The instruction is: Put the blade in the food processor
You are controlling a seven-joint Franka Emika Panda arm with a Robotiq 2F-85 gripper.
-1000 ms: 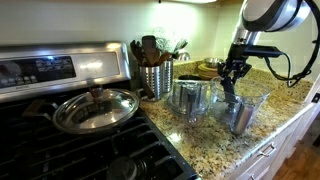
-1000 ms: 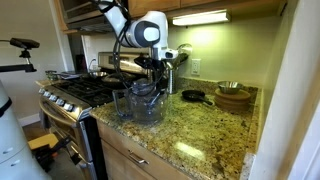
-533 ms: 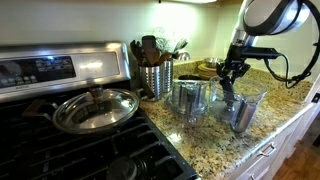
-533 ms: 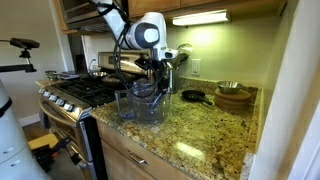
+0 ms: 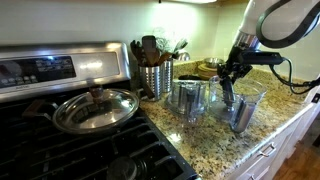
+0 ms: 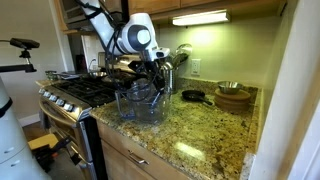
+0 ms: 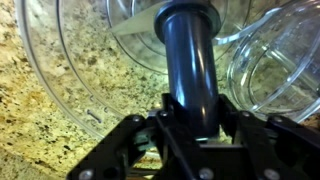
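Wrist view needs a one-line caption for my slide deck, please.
End effector grips the dark blade shaft, pointing into the clear processor bowl on a granite counter.

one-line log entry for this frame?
tool: shut on blade | blade: upright, reaching into processor bowl | seated: cannot tell

Arm (image 5: 278, 18) bent downward, gripper (image 5: 229, 80) pointing down, fingers (image 7: 118, 142) clamped on blade (image 7: 190, 60)

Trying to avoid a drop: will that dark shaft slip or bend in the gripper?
Probably stiff: the shaft looks like a thick, straight tube. Possibly slippery: its surface is smooth and glossy, and the gripper pinches it from two sides only. Released high, it might tip against the clear bowl.
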